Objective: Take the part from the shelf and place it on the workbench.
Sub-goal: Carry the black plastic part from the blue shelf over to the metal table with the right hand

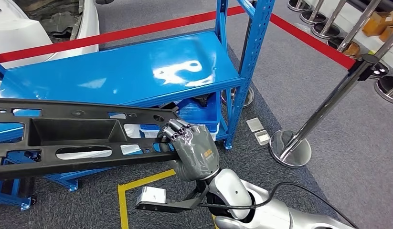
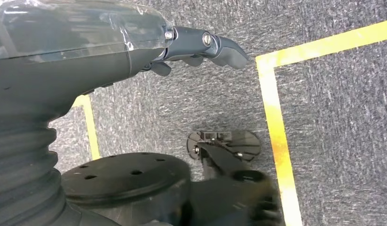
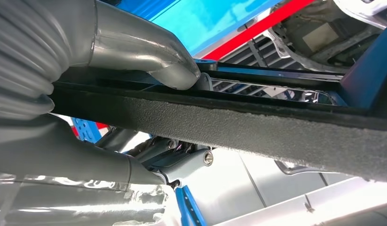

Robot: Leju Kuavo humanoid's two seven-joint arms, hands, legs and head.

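Head view | right hand (image 1: 193,151) grips part (image 1: 79,138) — long, black, slotted | left hand (image 2: 201,44) — empty, fingers apart

A blue metal shelf (image 1: 137,67) with a glossy, bare top board is seen standing on grey carpeted floor (image 1: 318,95). Blue bins (image 1: 201,112) are stored on a lower level beneath that board. On the floor, a yellow marked line (image 1: 122,200), two small flat plates (image 1: 258,130) and chrome stanchion bases (image 1: 290,148) are laid.
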